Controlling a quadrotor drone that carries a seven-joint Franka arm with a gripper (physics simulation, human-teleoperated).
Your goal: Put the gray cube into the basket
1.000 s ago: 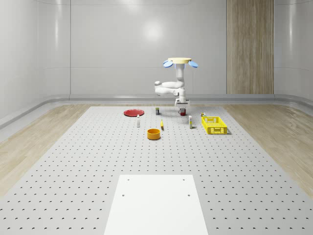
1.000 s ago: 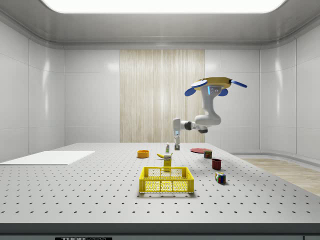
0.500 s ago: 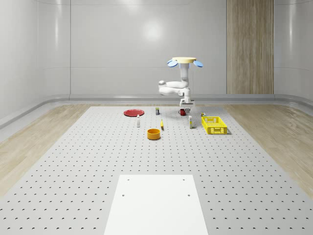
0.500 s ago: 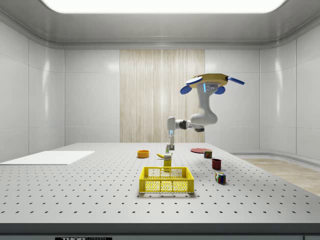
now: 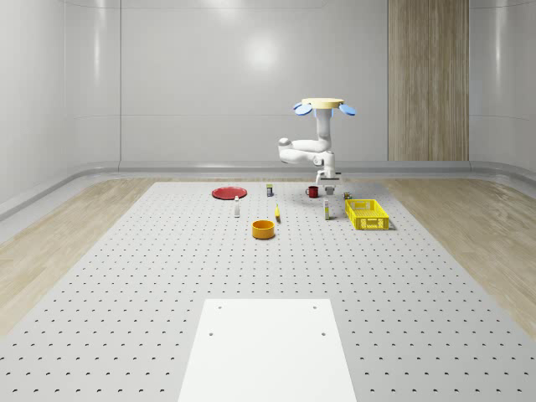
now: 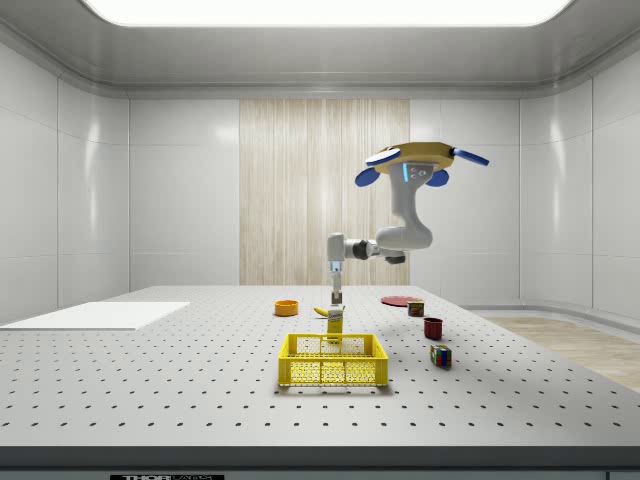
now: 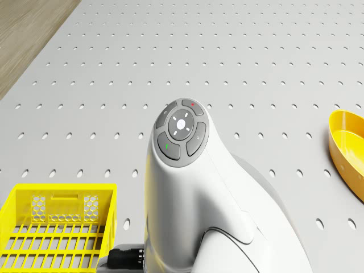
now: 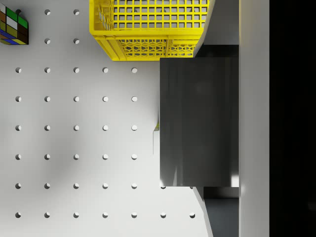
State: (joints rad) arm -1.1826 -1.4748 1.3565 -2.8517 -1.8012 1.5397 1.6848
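Observation:
I hover above the far part of the perforated table, my drone body [image 5: 325,105] up and slightly behind the yellow basket [image 5: 367,214]. The arm hangs down and my gripper [image 5: 329,175] is shut on the gray cube [image 8: 197,121], a dark block pressed against one finger [image 8: 254,118]. In the wrist view the basket [image 8: 148,24] lies just beyond the cube, with bare table straight below it. From the side, the gripper [image 6: 337,295] hangs above and behind the basket [image 6: 333,360]. The drone view catches a basket corner [image 7: 57,227] beside my arm [image 7: 182,170].
A Rubik's cube [image 8: 12,27] lies near the basket. A yellow carton [image 6: 335,322] stands just under the gripper. An orange bowl [image 5: 264,229], a red plate [image 5: 228,193], a red mug [image 5: 312,192] and small bottles stand about. A white sheet [image 5: 268,347] covers the near table.
Drone and arm have shifted toward the whole-scene view's right, nearer the basket, with the cube held. In the side view the gripper moved left and a little lower.

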